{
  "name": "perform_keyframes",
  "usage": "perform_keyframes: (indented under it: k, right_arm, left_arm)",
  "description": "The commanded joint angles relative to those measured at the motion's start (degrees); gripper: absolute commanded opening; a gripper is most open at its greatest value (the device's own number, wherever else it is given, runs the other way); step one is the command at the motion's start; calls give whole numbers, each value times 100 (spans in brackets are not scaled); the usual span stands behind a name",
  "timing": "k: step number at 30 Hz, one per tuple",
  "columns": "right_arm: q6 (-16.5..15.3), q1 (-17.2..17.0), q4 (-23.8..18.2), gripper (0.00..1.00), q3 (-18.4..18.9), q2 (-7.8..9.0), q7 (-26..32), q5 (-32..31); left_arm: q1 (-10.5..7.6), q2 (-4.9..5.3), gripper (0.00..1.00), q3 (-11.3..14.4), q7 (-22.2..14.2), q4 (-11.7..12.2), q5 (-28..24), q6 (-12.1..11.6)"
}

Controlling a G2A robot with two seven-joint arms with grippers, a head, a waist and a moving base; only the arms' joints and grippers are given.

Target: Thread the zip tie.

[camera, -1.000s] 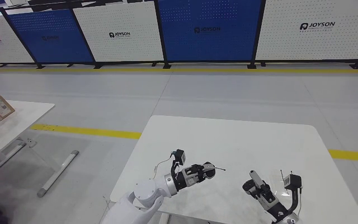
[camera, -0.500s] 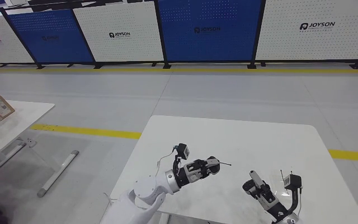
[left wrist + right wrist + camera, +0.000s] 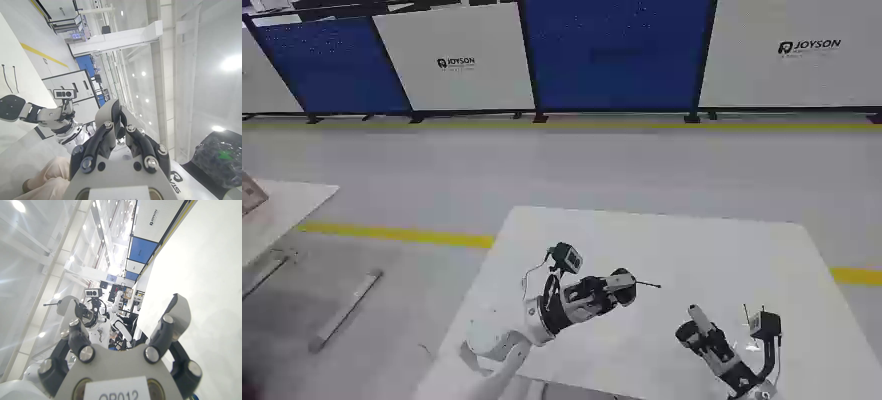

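Note:
My left gripper (image 3: 622,283) is held over the white table (image 3: 662,235), near its front edge, and is shut on a thin black zip tie (image 3: 645,285). The tie's free end sticks out sideways toward the right arm. In the left wrist view the fingers (image 3: 115,113) are pressed together. My right gripper (image 3: 694,318) is near the table's front right and stands open with nothing between its fingers (image 3: 177,306). In the right wrist view the zip tie (image 3: 51,304) pokes out past one of my own fingers, with the left gripper behind it.
Two spare black zip ties (image 3: 745,313) lie side by side on the table close to the right arm, also seen in the left wrist view (image 3: 5,79). White and blue panel walls stand far behind. A second table (image 3: 282,200) is at the left.
The left gripper has lifted the zip tie higher above the table. The right arm has stayed still.

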Motion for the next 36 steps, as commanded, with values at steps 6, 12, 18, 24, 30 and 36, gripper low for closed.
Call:
perform_keyframes:
  k: [6,12,18,24,30,36]
  right_arm:
    - [0,0,0,100,0,0,0,0]
    - [0,0,0,100,0,0,0,0]
    - [0,0,0,100,0,0,0,0]
    - [0,0,0,100,0,0,0,0]
    - [0,0,0,100,0,0,0,0]
    - [0,0,0,100,0,0,0,0]
  left_arm:
    - [0,0,0,0,0,0,0,0]
    - [-10,11,0,-31,84,-446,184,-68]
    - [49,17,0,-74,150,-712,150,-122]
    - [49,17,0,-74,150,-712,150,-122]
    - [49,17,0,-74,150,-712,150,-122]
    - [49,17,0,-74,150,-712,150,-122]
